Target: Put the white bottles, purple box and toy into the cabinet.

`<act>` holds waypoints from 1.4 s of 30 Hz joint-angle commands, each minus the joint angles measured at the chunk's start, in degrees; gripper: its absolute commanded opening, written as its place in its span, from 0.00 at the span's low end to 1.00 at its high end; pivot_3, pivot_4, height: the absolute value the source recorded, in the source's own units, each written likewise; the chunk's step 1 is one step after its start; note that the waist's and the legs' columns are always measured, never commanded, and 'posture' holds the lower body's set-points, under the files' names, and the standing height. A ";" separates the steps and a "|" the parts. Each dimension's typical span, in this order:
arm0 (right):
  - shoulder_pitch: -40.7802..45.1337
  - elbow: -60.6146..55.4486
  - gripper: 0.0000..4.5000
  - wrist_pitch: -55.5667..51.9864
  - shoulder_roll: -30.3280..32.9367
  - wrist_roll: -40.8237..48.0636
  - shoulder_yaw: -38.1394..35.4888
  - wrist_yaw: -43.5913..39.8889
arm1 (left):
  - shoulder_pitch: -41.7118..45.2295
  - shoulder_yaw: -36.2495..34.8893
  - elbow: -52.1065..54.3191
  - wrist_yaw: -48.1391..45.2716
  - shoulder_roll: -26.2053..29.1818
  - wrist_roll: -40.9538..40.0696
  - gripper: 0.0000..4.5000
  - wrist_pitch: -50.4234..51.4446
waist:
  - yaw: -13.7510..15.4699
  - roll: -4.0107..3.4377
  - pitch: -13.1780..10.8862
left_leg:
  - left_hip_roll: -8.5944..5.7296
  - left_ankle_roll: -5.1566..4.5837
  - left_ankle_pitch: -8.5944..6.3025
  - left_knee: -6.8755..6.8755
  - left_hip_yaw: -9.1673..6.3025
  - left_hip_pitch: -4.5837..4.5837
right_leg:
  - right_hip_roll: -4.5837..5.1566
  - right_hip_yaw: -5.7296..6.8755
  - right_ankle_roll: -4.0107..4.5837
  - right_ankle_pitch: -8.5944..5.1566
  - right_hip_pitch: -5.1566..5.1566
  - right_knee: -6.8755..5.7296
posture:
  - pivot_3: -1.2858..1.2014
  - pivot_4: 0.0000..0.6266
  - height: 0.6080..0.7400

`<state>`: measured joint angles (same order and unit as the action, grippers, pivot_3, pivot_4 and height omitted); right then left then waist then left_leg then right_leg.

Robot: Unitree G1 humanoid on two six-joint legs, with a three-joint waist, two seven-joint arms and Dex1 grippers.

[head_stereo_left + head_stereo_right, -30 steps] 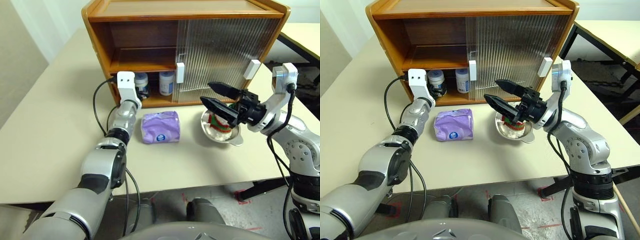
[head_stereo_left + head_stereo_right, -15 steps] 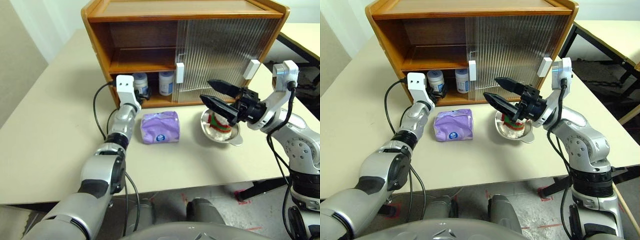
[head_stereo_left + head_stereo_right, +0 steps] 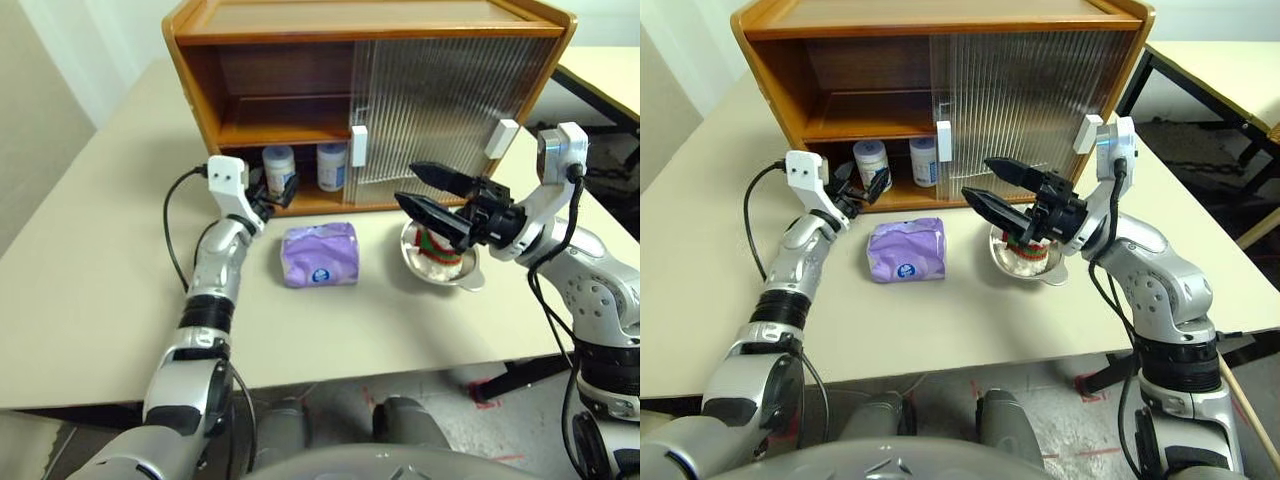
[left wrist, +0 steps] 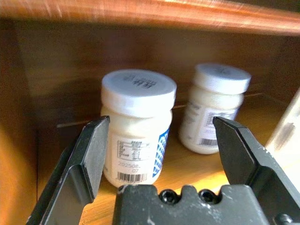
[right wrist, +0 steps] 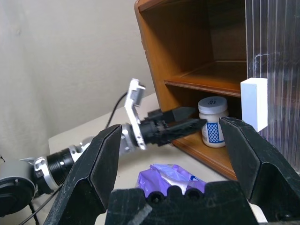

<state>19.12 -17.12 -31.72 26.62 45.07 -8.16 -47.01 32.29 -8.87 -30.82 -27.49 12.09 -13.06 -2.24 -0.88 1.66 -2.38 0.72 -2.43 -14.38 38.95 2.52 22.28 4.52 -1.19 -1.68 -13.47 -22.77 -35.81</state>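
Both bottles upright on the bottom shelf; box and toy on the table.

My left gripper is spread wide and empty at the cabinet opening, facing the two white bottles, lids up. My right gripper, fingers apart, holds nothing above the toy in its bowl. The purple box lies flat between them, long side parallel to the cabinet front.

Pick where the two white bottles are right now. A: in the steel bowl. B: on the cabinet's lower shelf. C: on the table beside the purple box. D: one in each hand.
B: both bottles stand on the lower shelf of the cabinet, and the open left hand holds nothing.
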 commanded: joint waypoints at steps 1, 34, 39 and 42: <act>0.34 0.63 1.00 0.93 0.00 -0.35 0.20 -0.48 | -3.13 0.82 8.06 -7.71 3.17 -4.68 0.99 7.45 | 0.02 0.00 0.00 | 0.00 0.00 0.00 0.00 0.00 0.00 | 0.00 0.00 0.00 0.00 0.00 0.00 | 0.51 0.00 1.00; 0.65 1.01 1.00 0.64 0.40 -0.16 0.47 -1.46 | -11.80 9.08 6.83 -49.93 15.19 -8.20 0.99 -1.25 | 0.28 -0.09 0.05 | 0.12 -0.01 0.01 -0.01 0.14 -0.03 | 0.12 0.03 0.31 -0.26 -0.09 -0.04 | 0.51 0.00 1.00; 0.56 0.67 1.00 0.39 0.64 0.08 0.20 -1.17 | -10.08 10.11 0.93 -49.65 13.83 -6.00 0.99 -5.05 | 0.27 -0.09 0.05 | 0.12 -0.01 0.01 -0.01 0.16 -0.01 | 0.12 0.02 0.31 -0.26 -0.11 -0.04 | 0.51 0.00 1.00; 0.24 0.09 1.00 0.21 0.75 0.26 0.10 -0.87 | -8.57 10.71 -3.80 -48.76 12.69 -4.22 0.99 -7.07 | 0.26 -0.09 0.05 | 0.11 -0.01 0.01 -0.01 0.17 -0.02 | 0.13 0.03 0.29 -0.26 -0.11 -0.04 | 0.51 0.00 1.00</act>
<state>19.50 -15.82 -31.40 26.80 45.04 -7.58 -48.14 23.36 0.88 -32.49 -76.53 25.22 -18.97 -8.08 -0.62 1.57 -2.33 0.83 -2.44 -14.37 38.94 2.70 22.26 4.65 -1.16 -1.41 -13.72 -22.87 -35.85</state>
